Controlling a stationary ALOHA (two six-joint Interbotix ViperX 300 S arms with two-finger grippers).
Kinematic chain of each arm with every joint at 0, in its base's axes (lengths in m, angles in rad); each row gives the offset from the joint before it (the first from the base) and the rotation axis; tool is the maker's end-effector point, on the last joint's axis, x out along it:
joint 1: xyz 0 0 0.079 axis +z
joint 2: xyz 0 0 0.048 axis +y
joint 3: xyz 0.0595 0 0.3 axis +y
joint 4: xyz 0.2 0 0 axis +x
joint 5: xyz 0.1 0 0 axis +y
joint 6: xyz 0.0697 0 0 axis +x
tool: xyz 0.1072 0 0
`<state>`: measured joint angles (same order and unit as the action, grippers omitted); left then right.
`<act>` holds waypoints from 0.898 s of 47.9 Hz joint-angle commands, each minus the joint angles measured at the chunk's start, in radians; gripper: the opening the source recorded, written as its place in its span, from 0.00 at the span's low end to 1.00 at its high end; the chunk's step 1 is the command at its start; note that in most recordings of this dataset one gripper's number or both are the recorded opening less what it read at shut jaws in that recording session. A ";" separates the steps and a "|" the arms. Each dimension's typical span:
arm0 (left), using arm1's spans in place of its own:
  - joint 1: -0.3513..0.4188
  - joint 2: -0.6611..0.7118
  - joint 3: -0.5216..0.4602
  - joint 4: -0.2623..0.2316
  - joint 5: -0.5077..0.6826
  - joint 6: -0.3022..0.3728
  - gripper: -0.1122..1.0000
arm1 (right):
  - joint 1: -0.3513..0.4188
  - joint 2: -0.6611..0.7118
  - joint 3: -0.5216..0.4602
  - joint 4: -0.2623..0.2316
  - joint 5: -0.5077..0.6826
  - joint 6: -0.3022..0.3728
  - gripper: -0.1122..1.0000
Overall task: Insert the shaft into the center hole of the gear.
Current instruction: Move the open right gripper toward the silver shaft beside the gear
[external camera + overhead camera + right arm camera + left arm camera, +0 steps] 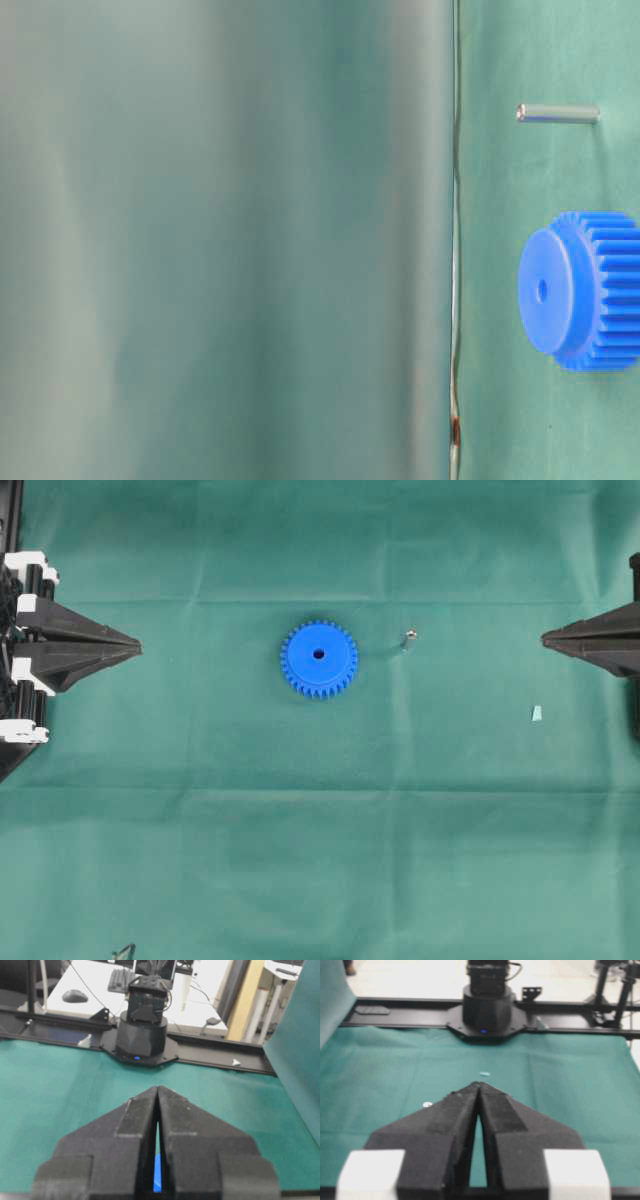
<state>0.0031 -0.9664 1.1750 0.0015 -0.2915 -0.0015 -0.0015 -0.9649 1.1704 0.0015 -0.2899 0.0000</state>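
Note:
The blue gear (pixel 319 658) lies flat on the green cloth mid-table, its dark center hole (pixel 319 653) facing up and empty. The shaft (pixel 409 636), a tiny silvery pin, appears to stand on end just right of the gear, apart from it. The table-level view, turned sideways, shows the shaft (pixel 558 113) above the gear (pixel 585 290). My left gripper (pixel 138 647) rests shut and empty at the left edge. My right gripper (pixel 545 637) sits shut and empty at the right edge. A sliver of the gear (pixel 157 1172) shows between the right fingers' roots.
A small pale blue scrap (pixel 537 713) lies on the cloth near the right gripper. The right arm's black base (pixel 487 1010) and the left arm's base (pixel 142 1035) stand at opposite table ends. A cloth fold (pixel 455 250) runs beside the gear.

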 commanded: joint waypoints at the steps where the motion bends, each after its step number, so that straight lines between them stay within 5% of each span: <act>1: -0.008 0.012 -0.031 0.032 0.021 0.014 0.10 | -0.003 0.009 -0.025 0.002 -0.005 0.000 0.12; 19: -0.008 0.005 -0.037 0.032 0.049 0.017 0.10 | -0.052 0.072 -0.147 0.002 0.249 0.003 0.12; 33: -0.008 0.005 -0.037 0.031 0.048 0.015 0.10 | -0.144 0.209 -0.176 0.003 0.244 0.000 0.14; 37: -0.008 0.005 -0.037 0.032 0.048 0.015 0.10 | -0.167 0.285 -0.183 0.002 0.222 0.000 0.24; 43: -0.008 0.003 -0.038 0.031 0.048 0.017 0.10 | -0.209 0.410 -0.199 0.003 0.201 0.003 0.55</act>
<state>-0.0015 -0.9649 1.1658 0.0307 -0.2378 0.0138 -0.1841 -0.6182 1.0048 0.0031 -0.0675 0.0000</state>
